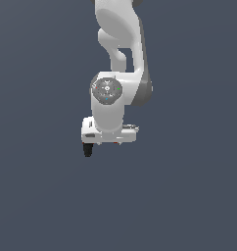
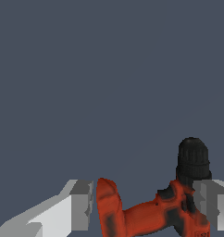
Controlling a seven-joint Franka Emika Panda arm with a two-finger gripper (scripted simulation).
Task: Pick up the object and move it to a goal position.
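Drill-shaped toy [image 1: 88, 149] shows only its black end below the white arm's end effector [image 1: 108, 143] at the exterior view's centre. Wrist view: the red-orange toy [image 2: 155, 215] sits between spread grey fingers [image 2: 81, 206], one finger touching it.

Exterior faces arm frontally, wrist close behind gripper [image 2: 144, 208]

The white arm [image 1: 118, 54] hangs straight down, its wrist joint facing the exterior camera, the hand [image 1: 109, 132] level at the bottom. The gripper [image 2: 144, 203] has its jaws spread apart. One grey finger [image 2: 81, 203] stands clear of the toy between them; the other finger [image 2: 211, 203] sits against it.
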